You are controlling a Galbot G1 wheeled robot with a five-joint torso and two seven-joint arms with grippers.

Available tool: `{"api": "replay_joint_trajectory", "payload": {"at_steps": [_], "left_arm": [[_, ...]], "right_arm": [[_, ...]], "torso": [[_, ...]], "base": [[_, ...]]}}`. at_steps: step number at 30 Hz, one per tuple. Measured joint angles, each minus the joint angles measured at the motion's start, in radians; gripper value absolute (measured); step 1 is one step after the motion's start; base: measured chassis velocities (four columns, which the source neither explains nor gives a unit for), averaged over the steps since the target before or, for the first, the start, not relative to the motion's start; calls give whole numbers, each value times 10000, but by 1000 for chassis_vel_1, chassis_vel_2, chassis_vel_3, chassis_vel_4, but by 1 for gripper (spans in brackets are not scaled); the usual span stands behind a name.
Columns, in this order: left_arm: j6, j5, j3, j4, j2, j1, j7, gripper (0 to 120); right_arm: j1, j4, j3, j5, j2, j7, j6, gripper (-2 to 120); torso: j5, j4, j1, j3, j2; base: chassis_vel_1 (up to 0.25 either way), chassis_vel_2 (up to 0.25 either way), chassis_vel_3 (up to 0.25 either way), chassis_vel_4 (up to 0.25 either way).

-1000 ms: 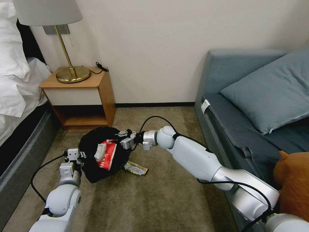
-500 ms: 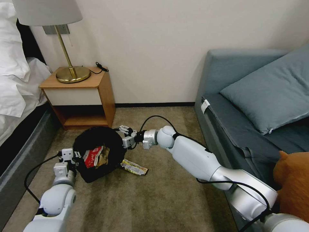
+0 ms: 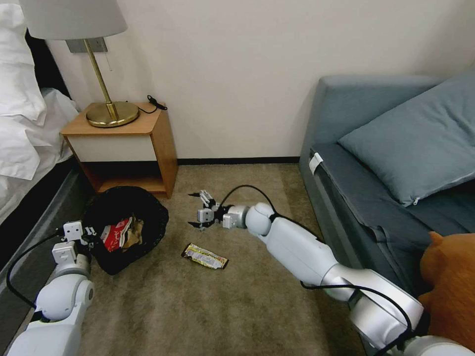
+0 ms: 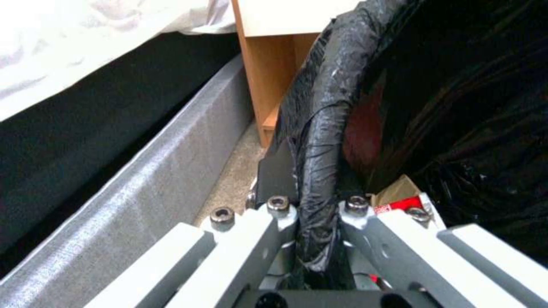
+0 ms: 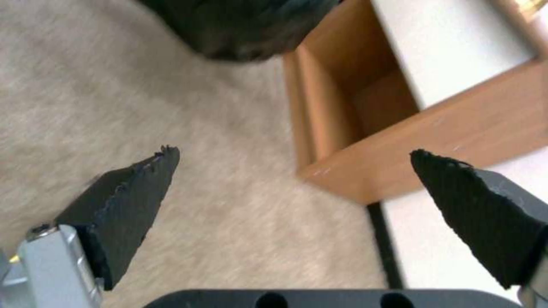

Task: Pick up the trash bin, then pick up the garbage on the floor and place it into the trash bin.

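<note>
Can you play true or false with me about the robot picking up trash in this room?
1. The left gripper is pinching the rim of the trash bin. True.
2. The right gripper is holding a bottle. False: its fingers are spread open with nothing between them, above the carpet.
3. A yellow flat snack wrapper lies on the carpet outside the bin. True.
4. The red-white packet lies on the sofa. False: it sits inside the bin with crumpled brown paper.
5. The lamp stands on the floor. False: it stands on the wooden nightstand.
</note>
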Motion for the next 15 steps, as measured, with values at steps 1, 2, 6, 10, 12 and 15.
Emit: {"api": "replay_joint_trajectory", "payload": {"at_steps": [1, 2, 6, 10, 12, 15], "left_arm": [[0, -5, 0, 25, 4, -3, 18, 1], [0, -6, 0, 30, 5, -3, 24, 1], [53, -9, 5, 41, 20, 91, 86, 1], [66, -25, -118, -17, 42, 287, 90, 1], [66, -34, -145, -43, 42, 322, 90, 1], [66, -76, -272, -143, 37, 471, 87, 1]], "right_arm": [[-107, -288, -49, -61, 87, 45, -8, 100], [-136, -347, -70, -70, 106, 47, -15, 100], [-502, -787, -461, 79, 242, -68, -303, 100], [-695, -1051, -554, 269, 295, -248, -595, 100], [-710, -1099, -551, 287, 305, -260, -632, 100], [-740, -1301, -444, 307, 381, -250, -704, 100]], "torso": [[0, 1, 0, -1, 0], [-1, 1, 0, 0, 0], [0, 2, 0, 0, 0], [0, 3, 0, 0, 0], [0, 3, 0, 0, 0], [0, 2, 0, 0, 0]], "base": [[0, 0, 0, 0], [0, 0, 0, 0], [0, 0, 0, 0], [0, 0, 0, 0], [0, 0, 0, 0], [0, 0, 0, 0]]}}
